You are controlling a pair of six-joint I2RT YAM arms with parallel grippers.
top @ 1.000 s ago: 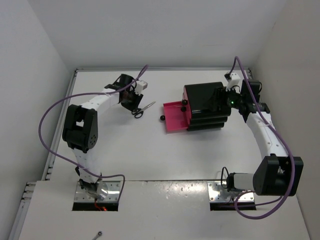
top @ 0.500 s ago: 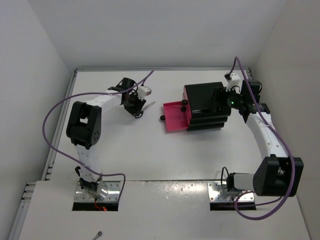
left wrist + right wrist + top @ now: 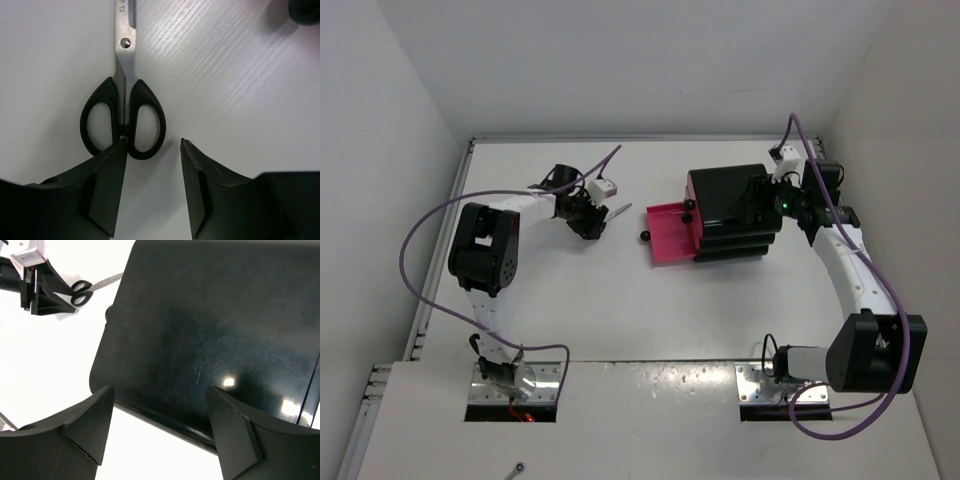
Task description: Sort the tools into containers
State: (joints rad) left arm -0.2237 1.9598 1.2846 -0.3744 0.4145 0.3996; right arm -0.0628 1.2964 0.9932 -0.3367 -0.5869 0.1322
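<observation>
Left wrist view shows the scissors (image 3: 123,120) flat on the white table (image 3: 620,320), blades closed, handles just ahead of the left gripper (image 3: 152,145). The top view hides those handles. Its fingers are partly open, holding nothing; one tip meets a handle loop. Right gripper (image 3: 159,390) is spread wide over the black box (image 3: 210,315). One pink drawer (image 3: 670,240) is pulled out left. Plain white walls.

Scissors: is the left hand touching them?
Cannot tell. In the left wrist view, one finger of the left hand overlaps the black-handled scissors, but it may be hovering above them.
</observation>
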